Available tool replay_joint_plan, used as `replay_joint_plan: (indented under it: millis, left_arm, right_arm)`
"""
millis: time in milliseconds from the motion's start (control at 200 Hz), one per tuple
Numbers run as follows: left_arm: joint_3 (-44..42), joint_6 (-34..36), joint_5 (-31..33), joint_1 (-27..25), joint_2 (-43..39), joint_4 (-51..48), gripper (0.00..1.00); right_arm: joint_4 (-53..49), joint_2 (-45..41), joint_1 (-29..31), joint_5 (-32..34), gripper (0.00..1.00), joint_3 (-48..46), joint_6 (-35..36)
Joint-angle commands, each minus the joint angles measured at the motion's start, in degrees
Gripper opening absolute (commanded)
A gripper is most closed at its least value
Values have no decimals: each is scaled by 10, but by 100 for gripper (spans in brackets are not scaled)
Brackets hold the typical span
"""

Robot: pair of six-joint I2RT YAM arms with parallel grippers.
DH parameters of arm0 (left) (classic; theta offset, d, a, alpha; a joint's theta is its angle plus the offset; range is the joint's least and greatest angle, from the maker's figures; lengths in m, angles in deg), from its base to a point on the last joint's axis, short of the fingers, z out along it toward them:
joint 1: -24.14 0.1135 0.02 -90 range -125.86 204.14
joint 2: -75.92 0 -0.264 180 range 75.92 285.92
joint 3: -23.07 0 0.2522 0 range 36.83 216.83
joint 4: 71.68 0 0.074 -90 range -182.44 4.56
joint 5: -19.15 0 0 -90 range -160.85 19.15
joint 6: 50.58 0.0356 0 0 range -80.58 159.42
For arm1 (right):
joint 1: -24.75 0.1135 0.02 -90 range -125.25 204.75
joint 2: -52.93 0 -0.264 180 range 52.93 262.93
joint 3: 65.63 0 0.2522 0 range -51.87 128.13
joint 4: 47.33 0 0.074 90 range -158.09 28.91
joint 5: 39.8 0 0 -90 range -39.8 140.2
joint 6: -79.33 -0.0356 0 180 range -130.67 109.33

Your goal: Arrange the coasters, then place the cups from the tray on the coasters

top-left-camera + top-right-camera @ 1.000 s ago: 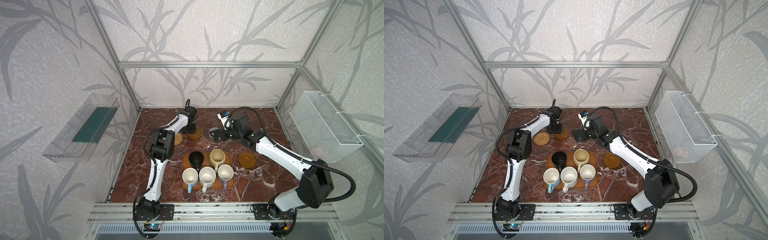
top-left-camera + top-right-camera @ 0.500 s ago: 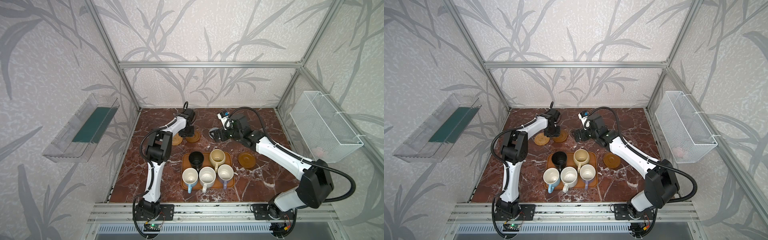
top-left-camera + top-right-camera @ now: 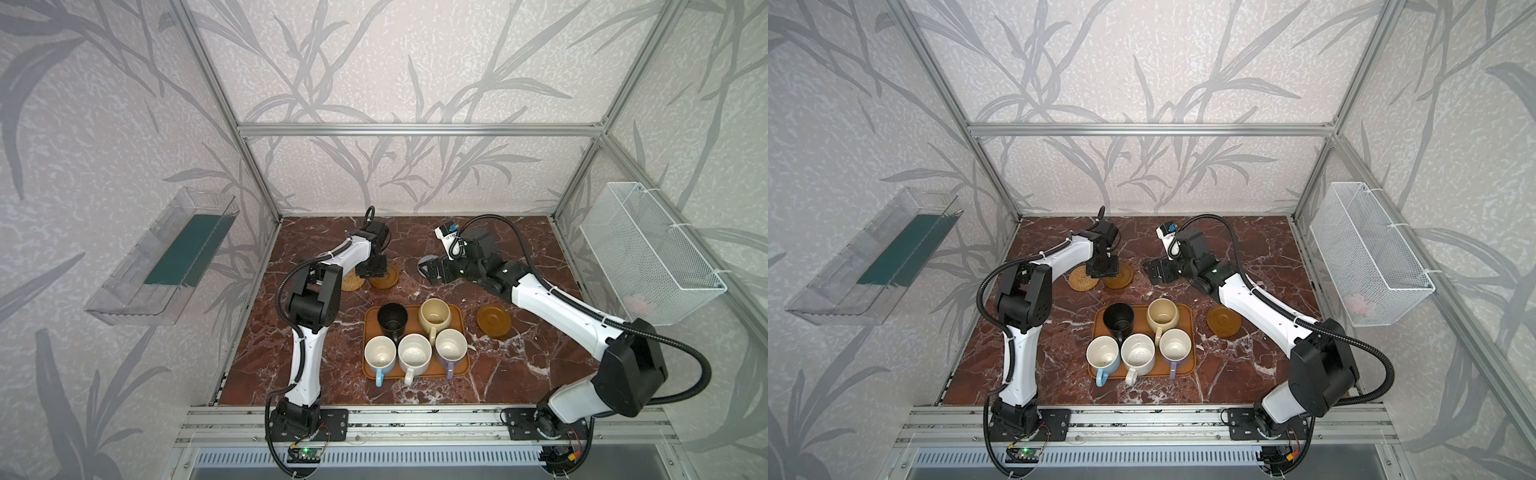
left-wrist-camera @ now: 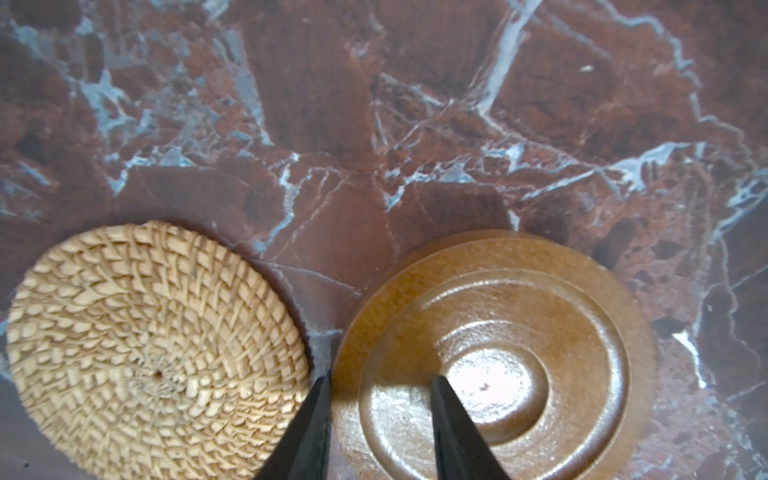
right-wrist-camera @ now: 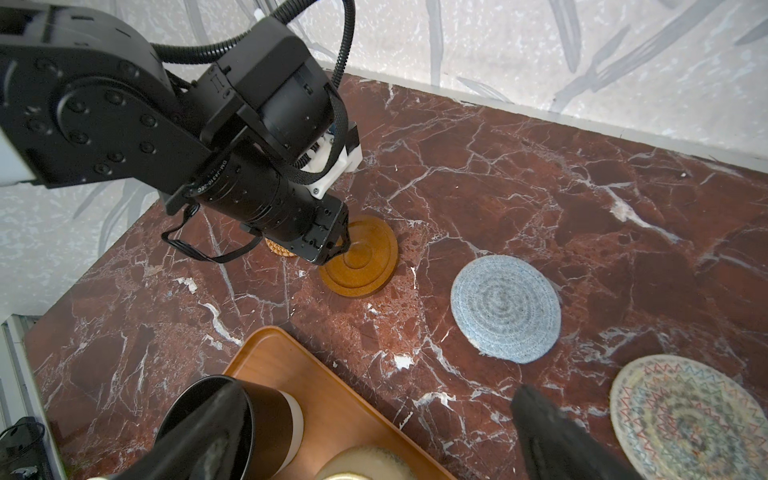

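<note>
Left jaws narrowly parted, pinching rim of brown coaster [image 4: 540, 324] beside rattan coaster [image 4: 153, 353]; right jaws wide apart, empty

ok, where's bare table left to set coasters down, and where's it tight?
Free: front-right, between tray, right brown coaster and right arm; strip along the back wall; left of the tray up to the left arm. Tight: rattan coaster and back brown coaster, narrow gap, left gripper over them.
</note>
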Motion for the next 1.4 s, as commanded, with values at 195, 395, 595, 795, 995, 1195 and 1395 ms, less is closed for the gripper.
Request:
replay_joint_plan:
  millis: [195, 395, 595, 795, 995, 1195, 1395]
  left_arm:
    - [-9, -6, 28, -2, 7, -52, 42]
    - [2, -2, 25, -1, 2, -49, 47]
    - [18, -9, 8, 3, 4, -47, 53]
    - [23, -11, -16, 6, -23, -37, 63]
    - [-5, -25, -61, 13, -68, -11, 66]
    - [-33, -38, -109, 21, -127, 16, 66]
    - [-72, -45, -136, 31, -195, 35, 85]
  right_arm:
    - [6, 1, -1, -23, 100, 1, -13]
    - [2, 3, -1, -22, 100, 4, -15]
    - [-6, 5, -5, -35, 99, 14, -29]
    - [-11, 12, -6, -36, 99, 19, -30]
    - [-21, 21, -6, -34, 99, 23, -32]
    - [-33, 28, -7, -7, 99, 30, -35]
    - [-60, 47, -10, 14, 99, 50, -42]
